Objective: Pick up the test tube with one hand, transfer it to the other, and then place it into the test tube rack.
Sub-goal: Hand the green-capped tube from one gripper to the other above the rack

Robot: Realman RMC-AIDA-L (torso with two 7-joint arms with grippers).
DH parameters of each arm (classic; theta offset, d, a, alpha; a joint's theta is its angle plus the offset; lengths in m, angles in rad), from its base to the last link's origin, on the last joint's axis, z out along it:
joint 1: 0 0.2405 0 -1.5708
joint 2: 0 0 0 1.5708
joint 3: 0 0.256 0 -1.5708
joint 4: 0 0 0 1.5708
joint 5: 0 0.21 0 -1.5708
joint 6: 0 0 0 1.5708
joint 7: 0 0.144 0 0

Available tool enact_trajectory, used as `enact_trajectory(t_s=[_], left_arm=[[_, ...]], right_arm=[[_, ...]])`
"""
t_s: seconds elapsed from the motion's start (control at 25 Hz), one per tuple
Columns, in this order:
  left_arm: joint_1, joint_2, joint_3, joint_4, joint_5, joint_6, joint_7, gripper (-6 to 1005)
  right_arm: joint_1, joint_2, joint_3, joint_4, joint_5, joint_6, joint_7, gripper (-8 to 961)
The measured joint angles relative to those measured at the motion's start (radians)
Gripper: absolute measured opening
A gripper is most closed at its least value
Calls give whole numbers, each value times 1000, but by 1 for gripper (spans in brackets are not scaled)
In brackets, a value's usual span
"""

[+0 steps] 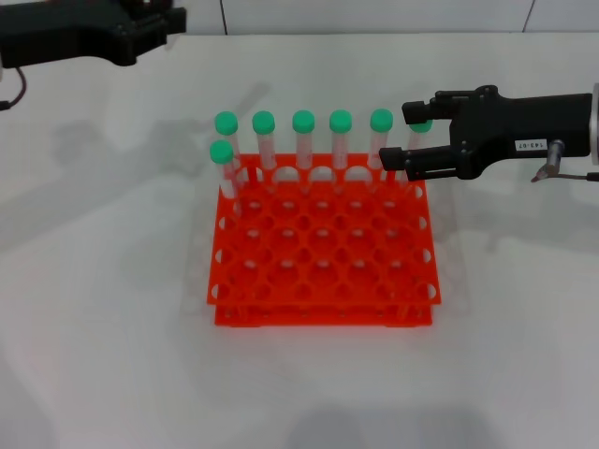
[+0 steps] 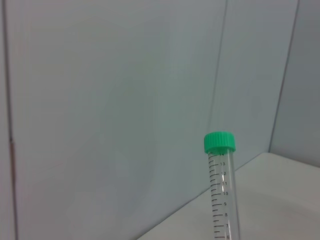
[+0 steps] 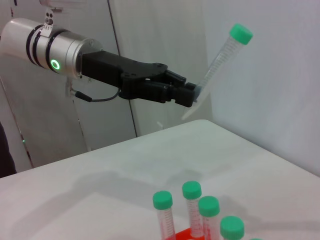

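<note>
While the left gripper (image 3: 192,95) holds the test tube (image 3: 216,70) up in the air near the tabletop's far left corner, pickup looks done but handover isn't: the two grippers are well apart. Left jaws are clamped on the tube's lower end; the tube leans, green cap (image 3: 240,33) up. The left wrist view shows the same tube, cap and printed graduation marks, against a plain wall.

The right gripper (image 1: 405,134), the one with the white label (image 1: 530,145), sits over the far right corner of the rack (image 1: 323,262), jaws parted. A tube there sits between or just behind them; can't tell if they touch it.

Left to do, my read: bring the grippers together, pass the tube, then drop it in a free hole.

Materials:
- Tubes: slim clear plastic, conical bottoms, ribbed-looking green screw caps.
- Rack: bright orange-red plastic, square, two tiers, grid of round holes. Far row is filled and one more tube stands at the left edge just in front of it; the rest of the holes are open.
- Tabletop (image 1: 112,327): smooth matte white.
- Grippers: matte black, silver wrists.
</note>
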Motion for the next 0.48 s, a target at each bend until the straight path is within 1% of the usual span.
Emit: enact_trajectory(t_s=[0.16, 0.32, 0.48], left_arm=[[-8, -7, 14, -4, -2, 6, 3, 192], [-16, -14, 61, -4, -8, 5, 11, 192], [-21, -15, 95, -4, -23, 4, 14, 192]], right_arm=[[0, 0, 0, 0, 0, -6, 0, 771], [0, -1, 0, -2, 0, -7, -1, 771], [2, -1, -2, -2, 0, -7, -1, 771]])
